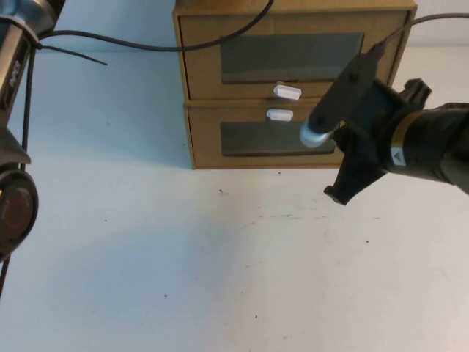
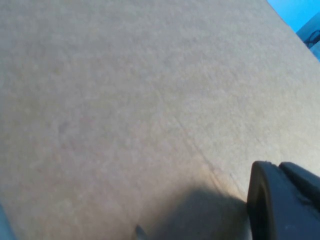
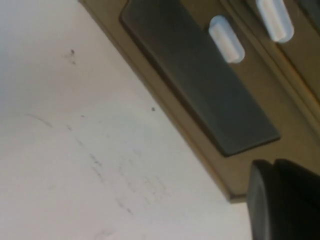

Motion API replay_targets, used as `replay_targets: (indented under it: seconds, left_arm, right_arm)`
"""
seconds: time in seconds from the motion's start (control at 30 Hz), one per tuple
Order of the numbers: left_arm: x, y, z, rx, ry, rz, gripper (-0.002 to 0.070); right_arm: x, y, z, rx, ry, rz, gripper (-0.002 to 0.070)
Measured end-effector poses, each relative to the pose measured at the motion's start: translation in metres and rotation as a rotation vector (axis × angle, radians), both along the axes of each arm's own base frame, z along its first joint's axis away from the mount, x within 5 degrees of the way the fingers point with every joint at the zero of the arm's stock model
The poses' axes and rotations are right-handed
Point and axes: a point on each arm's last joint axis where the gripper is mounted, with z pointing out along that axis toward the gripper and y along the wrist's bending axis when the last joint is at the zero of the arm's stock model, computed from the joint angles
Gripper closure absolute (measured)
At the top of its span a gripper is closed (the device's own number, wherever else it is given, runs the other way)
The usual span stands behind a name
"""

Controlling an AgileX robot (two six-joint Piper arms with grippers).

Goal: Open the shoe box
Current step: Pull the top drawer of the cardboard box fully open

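**Shoe box at the back of the desk, right end effector before its lower right part.**

The shoe box (image 1: pixel 293 84) stands at the far side of the desk (image 1: pixel 183 257), right of centre, with its front towards the robot. It holds two drawers, the upper drawer (image 1: pixel 293 59) directly above the lower drawer (image 1: pixel 256 139). Each has a handle near the middle of its front, the upper handle (image 1: pixel 287 92) just above the lower handle (image 1: pixel 279 114). The right end effector (image 1: pixel 341 192) is over the desk just in front of the lower drawer's right end, on an arm reaching in from the right. The left arm (image 1: pixel 15 183) stands at the desk's left edge, its end effector at the top of the box. The left end effector (image 2: pixel 282 205) is close to a flat surface (image 2: pixel 125 100) that fills its wrist view. A cable (image 1: pixel 146 45) runs from the left arm across the box's upper left corner.
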Motion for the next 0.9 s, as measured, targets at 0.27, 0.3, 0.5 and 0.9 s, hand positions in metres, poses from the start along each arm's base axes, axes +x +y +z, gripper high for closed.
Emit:
replay_targets:
  seconds: [0.27,0.3,0.5,0.9]
  left_arm:
    - [-0.001,0.000,0.001,-0.015,0.034,0.010,0.0679]
    - [-0.001,0.001,0.001,-0.015,0.034,0.012,0.0679]
    - [-0.001,0.001,0.000,-0.017,0.041,0.012,0.0679]
    - [-0.001,0.001,0.001,-0.018,0.042,0.012,0.0679]
  right_arm:
    - [0.019,0.015,-0.013,-0.183,-0.187,0.184,0.0654]
    - [0.020,0.018,-0.013,-0.194,-0.211,0.212,0.0636]
    - [0.043,0.034,-0.023,-0.243,-0.233,0.252,0.0451]
    - [0.084,0.054,-0.028,-0.300,-0.225,0.183,0.0417]
